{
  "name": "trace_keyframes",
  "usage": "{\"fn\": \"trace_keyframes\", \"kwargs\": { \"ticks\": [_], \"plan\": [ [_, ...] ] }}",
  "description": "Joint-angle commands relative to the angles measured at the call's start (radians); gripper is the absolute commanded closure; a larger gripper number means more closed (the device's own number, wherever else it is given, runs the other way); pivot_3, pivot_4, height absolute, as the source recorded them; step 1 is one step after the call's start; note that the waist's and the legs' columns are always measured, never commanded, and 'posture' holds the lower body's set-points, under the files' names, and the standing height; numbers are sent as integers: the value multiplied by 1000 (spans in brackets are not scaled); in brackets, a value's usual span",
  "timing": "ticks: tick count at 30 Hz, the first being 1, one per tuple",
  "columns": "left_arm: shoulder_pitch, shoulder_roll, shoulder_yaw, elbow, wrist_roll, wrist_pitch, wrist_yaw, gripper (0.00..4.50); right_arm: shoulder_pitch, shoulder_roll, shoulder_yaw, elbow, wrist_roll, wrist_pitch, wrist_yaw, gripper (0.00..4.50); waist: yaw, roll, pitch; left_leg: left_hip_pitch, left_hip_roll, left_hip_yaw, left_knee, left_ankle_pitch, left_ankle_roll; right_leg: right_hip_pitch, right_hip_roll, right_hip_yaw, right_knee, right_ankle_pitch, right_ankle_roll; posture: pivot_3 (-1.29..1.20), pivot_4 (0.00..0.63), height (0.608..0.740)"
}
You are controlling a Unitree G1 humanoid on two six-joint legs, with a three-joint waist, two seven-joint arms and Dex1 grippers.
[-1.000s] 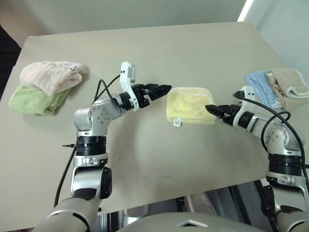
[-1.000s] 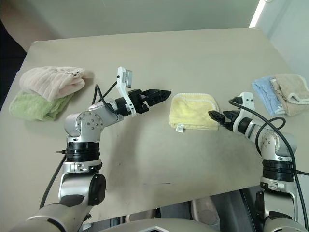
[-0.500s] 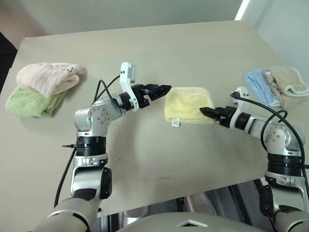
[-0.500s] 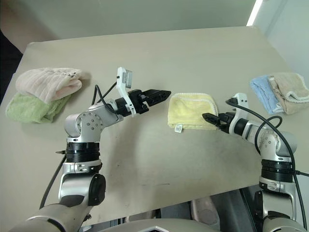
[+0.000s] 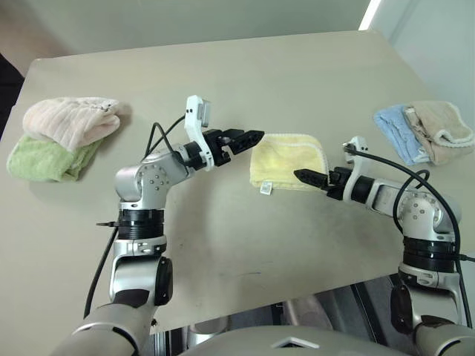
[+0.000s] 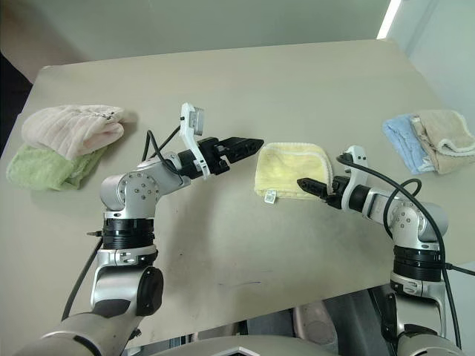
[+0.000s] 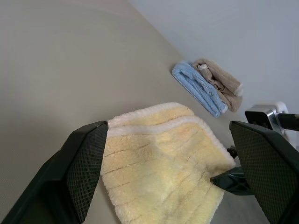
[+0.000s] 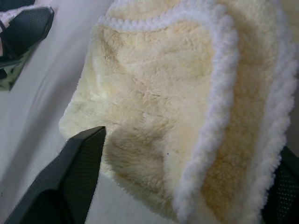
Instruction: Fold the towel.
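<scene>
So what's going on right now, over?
Left gripper open beside yellow towel. Right gripper open at its near edge. Towel already folded. Nothing blocking.

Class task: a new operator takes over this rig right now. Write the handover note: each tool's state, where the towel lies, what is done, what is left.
Left tool: open, holding nothing, hovering just off the yellow towel's left edge.
Right tool: jaws apart around the towel's near right edge, not yet clamped.
Towel: mid-table, already folded into a compact pad, white tag at its near left corner.
Other towels: pink on green far left, blue and tan far right; leave them.
Left: whether a last fold remains cannot be told.
</scene>
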Motion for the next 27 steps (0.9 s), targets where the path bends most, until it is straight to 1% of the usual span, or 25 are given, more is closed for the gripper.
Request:
{"fn": "trace_keyframes", "kwargs": {
  "ticks": [1, 6, 9, 10, 11, 17, 22, 24, 25, 27],
  "plan": [
    [2, 0, -1, -51, -17, -21, -4, 0, -28, 5, -50, -1, 33, 12, -14, 1256, 0, 0, 0, 0, 0, 0, 0, 0, 0, 0, 0, 0, 0, 0, 0, 0, 150, 740],
    [4, -2, -3, -53, -17, -22, -3, 0, -36, 8, -68, -2, 39, 20, -17, 2978, 0, 0, 0, 0, 0, 1, 0, 0, 0, 0, 0, 0, 0, 0, 0, 0, 150, 740],
    [5, -4, -5, -54, -16, -24, -3, 0, -39, 9, -77, -7, 45, 25, -20, 4096, 0, 0, 0, 0, 0, 1, 0, 0, 0, -1, 0, 0, 0, 0, 0, 0, 150, 740],
    [5, -5, -6, -54, -16, -24, -2, 0, -39, 10, -80, -9, 47, 25, -21, 4378, 0, 0, 0, 0, 0, 1, 0, 0, 0, -1, 0, 0, 0, 0, 0, 0, 150, 740],
    [6, -6, -7, -55, -16, -25, -2, 0, -41, 11, -87, -11, 54, 27, -23, 4447, 0, 0, 0, 0, 0, 1, 0, 0, 0, -1, 0, 0, 0, 0, 0, 0, 150, 740],
    [8, -10, -9, -58, -15, -27, 2, 0, -56, 8, -125, -28, 79, 12, -37, 4447, 0, 0, 0, 0, 0, 1, 0, 0, 0, 0, 0, 1, 0, 0, 0, 0, 150, 740],
    [15, -5, -3, -62, -18, -28, 4, 0, -182, -16, -300, 33, 122, -16, -137, 4447, 0, 0, 0, -1, 0, 3, 0, 0, 0, -2, 0, 3, 0, 0, 0, 0, 150, 740],
    [19, -3, -2, -61, -18, -30, 4, 0, -246, -52, -370, 84, 109, -60, -179, 4447, 1, 0, 0, -1, 0, 3, 0, 0, 1, -2, 0, 3, 0, 0, -1, 0, 150, 740],
    [20, -3, -2, -61, -18, -30, 4, 0, -260, -61, -384, 97, 107, -70, -190, 4447, 4, 0, 0, -1, 0, 3, 0, 0, 1, -2, -1, 3, 0, 0, -1, 0, 150, 740],
    [19, -7, -4, -58, -17, -32, 5, 0, -333, -124, -459, 190, 85, -141, -240, 4447, 5, 0, 0, -1, 0, 3, 0, -1, 3, -2, -1, 2, 0, 0, 0, 0, 150, 740]
  ]
}}
